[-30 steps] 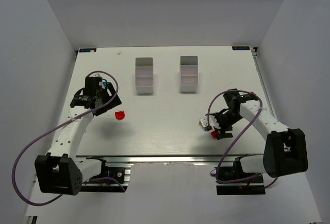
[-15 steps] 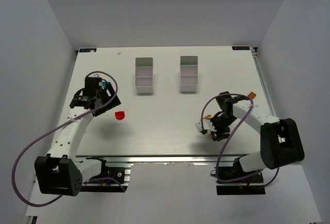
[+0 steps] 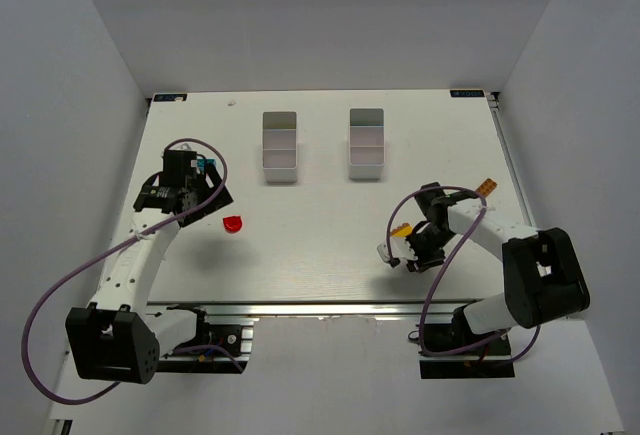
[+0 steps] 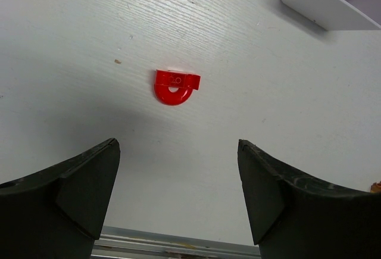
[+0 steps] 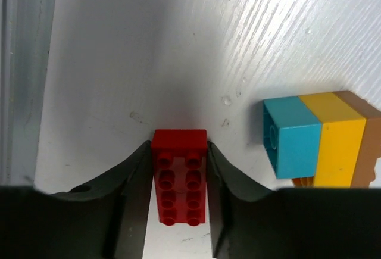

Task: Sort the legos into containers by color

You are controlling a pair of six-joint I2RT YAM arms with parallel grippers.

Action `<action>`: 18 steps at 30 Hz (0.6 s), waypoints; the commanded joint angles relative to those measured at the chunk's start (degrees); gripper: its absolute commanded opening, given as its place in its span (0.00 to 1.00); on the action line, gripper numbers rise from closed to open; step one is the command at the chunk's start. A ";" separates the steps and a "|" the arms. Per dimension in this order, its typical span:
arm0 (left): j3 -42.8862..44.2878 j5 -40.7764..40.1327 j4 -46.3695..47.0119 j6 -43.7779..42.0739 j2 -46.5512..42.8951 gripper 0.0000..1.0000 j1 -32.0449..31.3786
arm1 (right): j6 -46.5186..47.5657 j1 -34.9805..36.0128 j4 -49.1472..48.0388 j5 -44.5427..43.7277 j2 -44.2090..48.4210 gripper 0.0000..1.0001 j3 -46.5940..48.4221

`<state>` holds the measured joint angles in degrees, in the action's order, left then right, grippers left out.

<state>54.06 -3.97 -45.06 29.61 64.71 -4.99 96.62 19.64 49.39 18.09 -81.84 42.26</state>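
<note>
In the right wrist view a red brick [image 5: 180, 175] with studs up lies on the table between my right gripper's [image 5: 178, 144] jaws, and both jaws press its long sides. From above, that gripper [image 3: 412, 255] is low at the right front. A stuck-together blue, yellow and brown stack [image 5: 315, 146] lies just beside it. My left gripper [image 4: 177, 144] is open above the table, with a rounded red brick [image 4: 175, 85] ahead of it. That rounded brick [image 3: 232, 224] sits right of the left gripper [image 3: 212, 205]. Two white containers [image 3: 280, 168] [image 3: 367, 174] stand at the back.
A yellow brick [image 3: 402, 229] lies just beyond the right gripper and an orange one [image 3: 487, 187] near the table's right edge. A corner of the left container [image 4: 309, 9] shows in the left wrist view. The metal front rail [image 3: 300, 307] runs along the near edge.
The right gripper has moved down over the red brick and its jaws have closed onto it. The left arm and the rounded red brick have not moved.
</note>
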 commanded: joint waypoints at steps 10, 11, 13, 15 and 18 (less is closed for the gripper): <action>2.28 -0.16 0.93 1.42 -1.86 0.90 0.16 | -12.22 0.31 16.53 24.60 5.57 0.08 23.43; 2.54 -0.25 1.11 1.59 -1.95 0.90 0.16 | -19.03 0.31 15.23 29.94 4.60 0.06 26.00; 2.98 -1.30 1.20 2.03 -2.30 0.90 0.16 | -31.34 0.31 8.14 34.62 2.13 0.03 30.75; 3.59 -1.66 1.46 2.47 -3.01 0.90 0.16 | -52.24 0.57 -10.46 39.30 0.99 0.00 31.13; 4.29 -1.83 1.64 3.09 -3.97 0.90 0.25 | -77.70 3.55 -45.88 35.63 0.28 0.00 26.39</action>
<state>55.48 -4.54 -44.75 31.51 63.48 -4.99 49.91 21.04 34.94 49.08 -79.92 70.96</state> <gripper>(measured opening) 0.895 0.427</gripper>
